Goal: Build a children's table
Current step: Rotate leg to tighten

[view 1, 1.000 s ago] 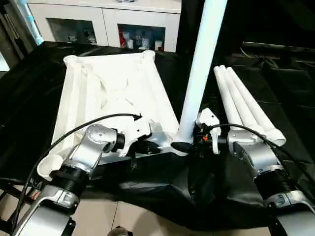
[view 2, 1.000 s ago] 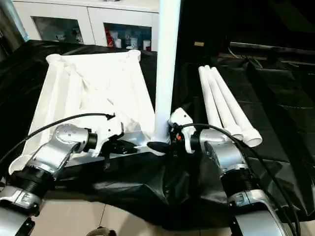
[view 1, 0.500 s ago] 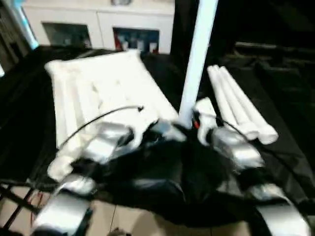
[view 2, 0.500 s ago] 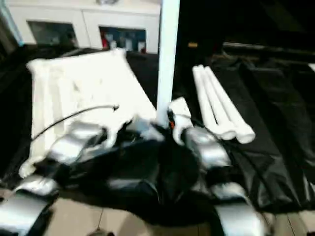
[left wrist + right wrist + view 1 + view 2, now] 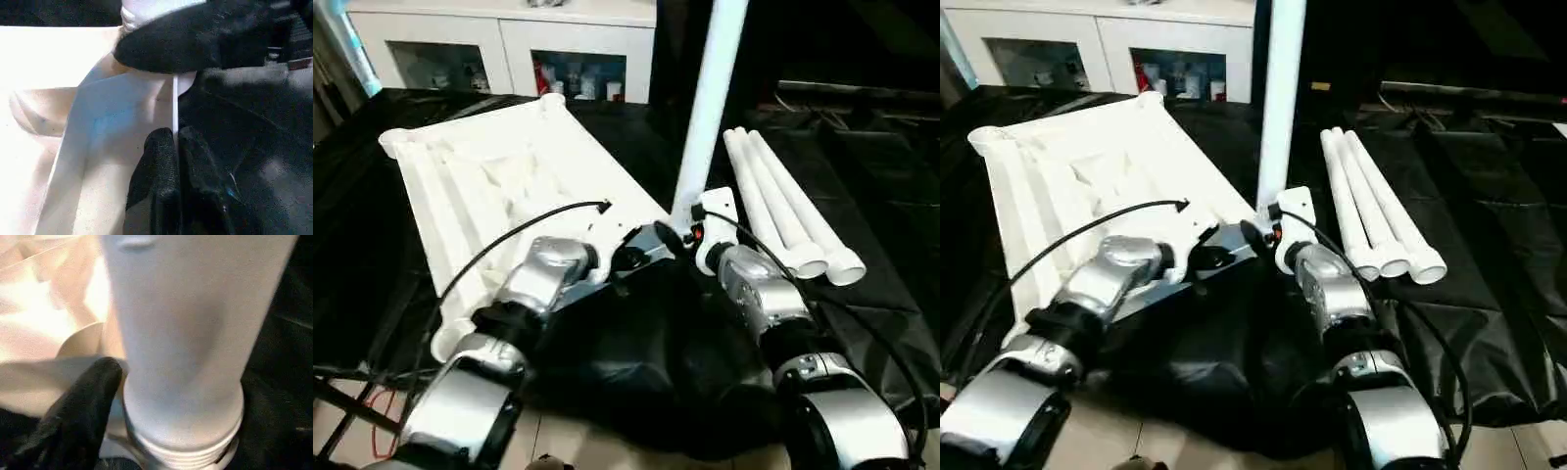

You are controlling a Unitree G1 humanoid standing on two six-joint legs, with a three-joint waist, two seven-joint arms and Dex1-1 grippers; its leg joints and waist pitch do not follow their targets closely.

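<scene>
The white tabletop (image 5: 480, 186) lies upside down on black cloth, ribs up. One white leg (image 5: 705, 108) stands upright in its near right corner socket. Three more legs (image 5: 783, 211) lie side by side to the right. My left gripper (image 5: 174, 134) is shut on the thin rim of the tabletop beside that socket. My right gripper (image 5: 690, 233) is at the foot of the standing leg (image 5: 186, 333), open around it. One black finger (image 5: 83, 411) sits next to the leg's threaded end; the other finger is hidden behind the leg.
Black cloth (image 5: 636, 343) covers the work surface and bunches up under my forearms at the front edge. A white glass-door cabinet (image 5: 509, 49) stands behind. A cable (image 5: 509, 235) loops over my left forearm. Tiled floor shows at the bottom left.
The tabletop has swung, its far end going left. Both arms have reached further forward, and the black cloth has bunched up beneath them. The leg still stands upright.
</scene>
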